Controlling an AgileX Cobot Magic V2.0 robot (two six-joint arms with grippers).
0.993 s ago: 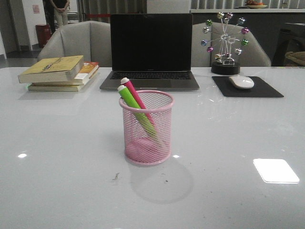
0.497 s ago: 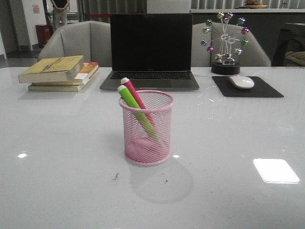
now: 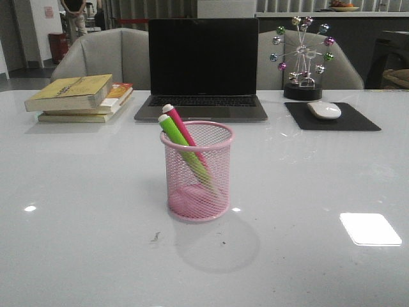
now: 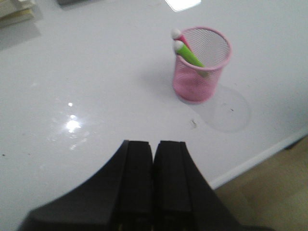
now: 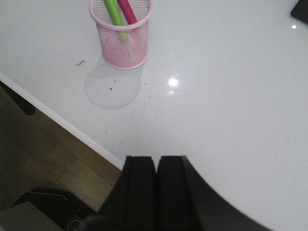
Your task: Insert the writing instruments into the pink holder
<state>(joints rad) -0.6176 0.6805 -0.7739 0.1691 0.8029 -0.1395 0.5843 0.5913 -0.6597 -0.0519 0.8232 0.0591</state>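
Nothing on the bench [image 3: 77, 211] has shifted over the last second: the green marker [image 3: 183, 148] and magenta marker [image 3: 184, 133] lean inside the pink holder [image 3: 197, 171]. Left fingers [image 4: 144, 175] and right fingers [image 5: 146, 185] are pressed together, well apart from it; the task looks complete.
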